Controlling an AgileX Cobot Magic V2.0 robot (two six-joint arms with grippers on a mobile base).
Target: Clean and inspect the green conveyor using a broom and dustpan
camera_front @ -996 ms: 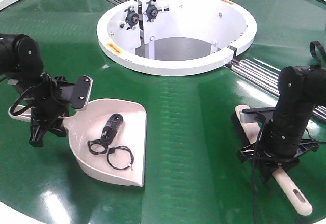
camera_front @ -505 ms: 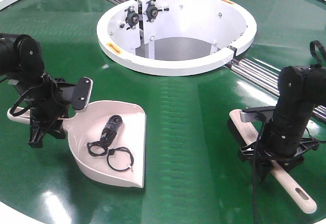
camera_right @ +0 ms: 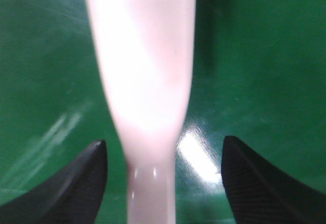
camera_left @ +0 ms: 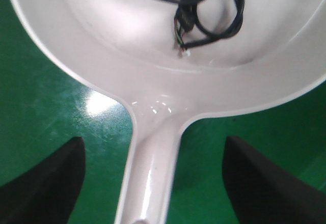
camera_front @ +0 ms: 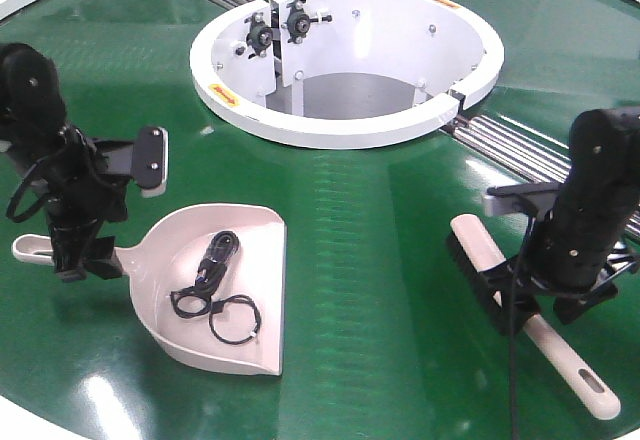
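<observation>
Green conveyor [camera_front: 380, 260] fills the scene, its white hub [camera_front: 330, 132] behind. On it lies the dustpan [camera_front: 262, 260], holding a coiled black cable [camera_front: 215, 278]; the cable's small end piece is a metal plug. The left claw [camera_front: 78, 265] is spread astride the dustpan's handle, clear of it. The broom [camera_front: 475, 248] lies well to the right, its middle hidden by the right claw [camera_front: 535, 310], likewise spread on either side of the handle; that wrist view is blurred.

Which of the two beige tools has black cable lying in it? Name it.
The dustpan, at the left gripper; the broom, at the right gripper, holds nothing.
</observation>
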